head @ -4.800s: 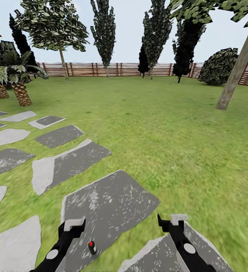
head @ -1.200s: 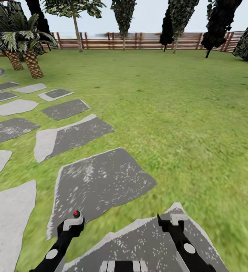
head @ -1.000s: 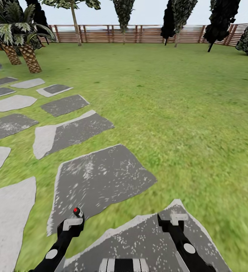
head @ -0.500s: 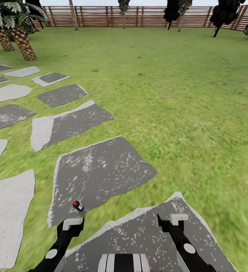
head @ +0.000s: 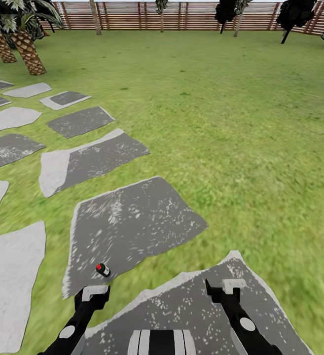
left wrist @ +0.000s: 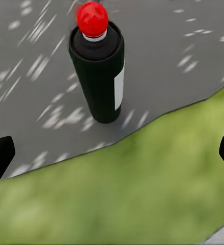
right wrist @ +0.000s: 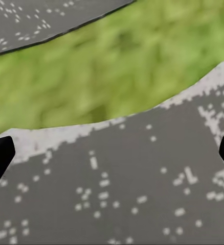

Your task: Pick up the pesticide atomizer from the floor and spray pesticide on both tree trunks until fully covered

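Standing on stepping stone (head: 132,222): atomizer (left wrist: 97,71), blank white label, unreadable; both jaws spread.

A wide green lawn (head: 240,128) stretches ahead of me, with grey stepping stones (head: 127,227) on my left, a palm (head: 26,49), and a brown slatted fence (head: 191,15) behind.

Bright even daylight, no shadows, blurry grass (head: 260,162)
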`<state>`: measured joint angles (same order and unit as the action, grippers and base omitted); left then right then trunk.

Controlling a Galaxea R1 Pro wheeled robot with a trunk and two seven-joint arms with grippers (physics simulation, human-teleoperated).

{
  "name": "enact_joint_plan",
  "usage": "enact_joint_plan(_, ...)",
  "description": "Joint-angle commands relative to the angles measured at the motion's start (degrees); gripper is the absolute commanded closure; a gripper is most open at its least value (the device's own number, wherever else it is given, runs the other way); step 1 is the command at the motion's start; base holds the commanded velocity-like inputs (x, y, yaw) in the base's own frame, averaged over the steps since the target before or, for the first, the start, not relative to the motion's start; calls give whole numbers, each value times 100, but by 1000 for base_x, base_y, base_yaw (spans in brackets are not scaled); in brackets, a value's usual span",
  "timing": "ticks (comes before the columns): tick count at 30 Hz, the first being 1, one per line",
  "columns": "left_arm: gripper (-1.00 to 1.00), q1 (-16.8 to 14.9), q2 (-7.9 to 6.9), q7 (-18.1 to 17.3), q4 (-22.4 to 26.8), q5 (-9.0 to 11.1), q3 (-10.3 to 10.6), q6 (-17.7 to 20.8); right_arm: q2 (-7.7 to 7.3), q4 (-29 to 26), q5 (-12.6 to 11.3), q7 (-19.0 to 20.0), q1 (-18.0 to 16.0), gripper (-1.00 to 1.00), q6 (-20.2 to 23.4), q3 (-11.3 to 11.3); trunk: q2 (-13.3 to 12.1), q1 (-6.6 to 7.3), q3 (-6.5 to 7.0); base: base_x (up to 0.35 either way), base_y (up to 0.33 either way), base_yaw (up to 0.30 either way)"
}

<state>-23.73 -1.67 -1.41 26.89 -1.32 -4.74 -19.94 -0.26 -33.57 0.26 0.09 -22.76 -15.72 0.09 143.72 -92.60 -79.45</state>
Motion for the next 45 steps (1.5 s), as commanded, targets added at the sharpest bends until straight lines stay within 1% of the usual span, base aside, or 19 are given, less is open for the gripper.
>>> enact_joint_plan(1, -100, 0, 0, 0, 0, 0, 0, 0, 0, 0, 0, 0, 0, -100, -1, 0, 0, 0, -1, 38, 31, 0)
enact_joint_plan(9, -100, 0, 0, 0, 0, -3, 0, -1, -3, 0, -3, 0, 0, -100, -60, -5, 0, 0, -2, 8, 6, 0)
enact_joint_plan(11, -100, 0, 2, 0, 0, -6, 4, -1, -18, 0, -1, -10, 2, -100, -241, -12, 0, 0, -2, 0, 0, 0)
enact_joint_plan(12, -100, 0, 6, 0, 0, -8, 6, -1, -35, 0, 0, -15, 6, -100, -543, -19, 0, 0, -2, 0, 0, 0)
enact_joint_plan(14, -100, 0, 7, 0, 0, -7, 7, -1, -44, -4, 1, -16, 7, -100, -730, -22, 0, 0, -2, 0, 0, 0)
enact_joint_plan(18, -100, 0, 10, 0, 0, -7, 8, -1, -50, -18, 0, -17, 8, -100, -880, -28, 0, 0, -2, 0, 0, 0)
enact_joint_plan(38, -100, -7, 18, 0, 0, -5, -1, 7, -44, -65, 0, -16, 9, -100, -933, -26, 0, 0, -2, 47, 0, 0)
enact_joint_plan(45, -100, -9, 10, 0, 0, -2, -2, 12, -37, -70, 0, -19, 9, -100, -933, -27, 0, 0, -2, 165, 0, 0)
